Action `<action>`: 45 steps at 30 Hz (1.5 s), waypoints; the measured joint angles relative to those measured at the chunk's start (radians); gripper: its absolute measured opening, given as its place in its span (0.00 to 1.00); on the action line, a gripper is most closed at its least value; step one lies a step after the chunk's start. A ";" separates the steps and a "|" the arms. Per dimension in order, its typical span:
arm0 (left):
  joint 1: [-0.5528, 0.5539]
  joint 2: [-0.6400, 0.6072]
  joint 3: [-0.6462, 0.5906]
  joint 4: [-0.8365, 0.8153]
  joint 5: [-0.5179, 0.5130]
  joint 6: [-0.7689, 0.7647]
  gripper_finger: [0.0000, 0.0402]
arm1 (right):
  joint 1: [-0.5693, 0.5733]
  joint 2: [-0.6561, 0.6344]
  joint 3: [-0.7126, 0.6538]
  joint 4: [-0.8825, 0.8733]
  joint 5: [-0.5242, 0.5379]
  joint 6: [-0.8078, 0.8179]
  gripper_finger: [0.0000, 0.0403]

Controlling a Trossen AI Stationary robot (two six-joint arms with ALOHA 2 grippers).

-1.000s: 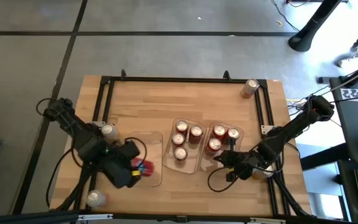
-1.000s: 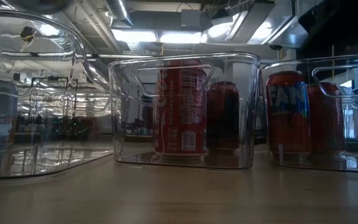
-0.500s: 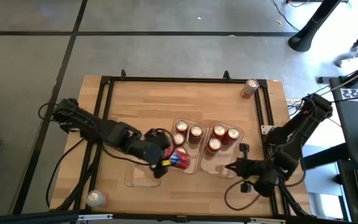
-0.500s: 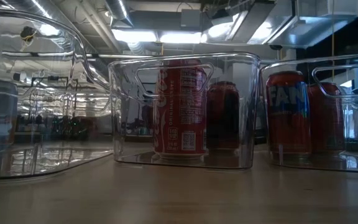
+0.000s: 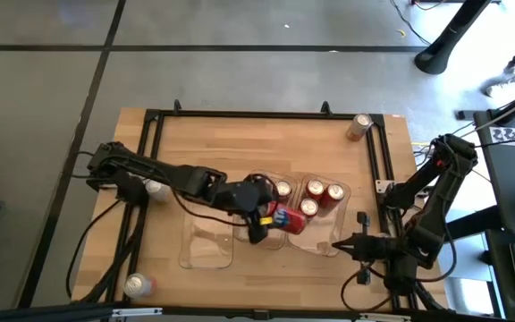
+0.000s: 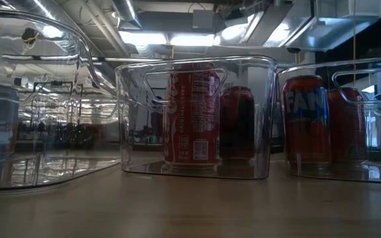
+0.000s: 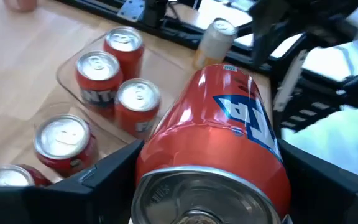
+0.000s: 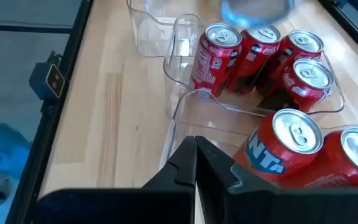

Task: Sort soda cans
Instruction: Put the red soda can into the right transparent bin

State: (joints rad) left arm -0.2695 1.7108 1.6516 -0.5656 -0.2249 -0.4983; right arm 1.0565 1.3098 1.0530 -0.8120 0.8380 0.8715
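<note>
You are carrying an orange-red can [image 5: 286, 218] in the left gripper [image 5: 266, 217], fingers clamped on it, above the middle tray [image 5: 240, 240] and right tray [image 5: 340, 247]. Lowering here is risking a strike on the standing cans [image 7: 114, 74] or a tray wall. The right gripper [image 5: 340, 243], fingers closed, is waiting beside the right tray.

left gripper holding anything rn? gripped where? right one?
The left gripper holds an orange-red Fanta can lying sideways, fingers clamped across its body near one end. The right gripper is shut on nothing.
</note>
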 joint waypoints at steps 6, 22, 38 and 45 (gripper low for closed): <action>0.019 0.113 0.089 0.021 0.003 0.102 0.77 | 0.000 0.016 0.000 -0.002 0.127 0.013 0.01; 0.044 0.318 0.146 0.085 0.088 0.296 0.77 | -0.003 0.109 -0.095 -0.056 0.305 0.244 0.01; 0.089 0.349 0.141 0.113 0.095 0.324 0.77 | -0.045 0.120 -0.249 0.142 0.316 0.257 0.01; 0.088 0.361 0.140 0.121 0.092 0.375 0.77 | -0.055 0.120 -0.309 0.247 0.274 0.247 0.01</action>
State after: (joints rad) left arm -0.1818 2.0721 1.7911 -0.4447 -0.1326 -0.1231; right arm 1.0014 1.4300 0.7443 -0.5648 1.1124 1.1189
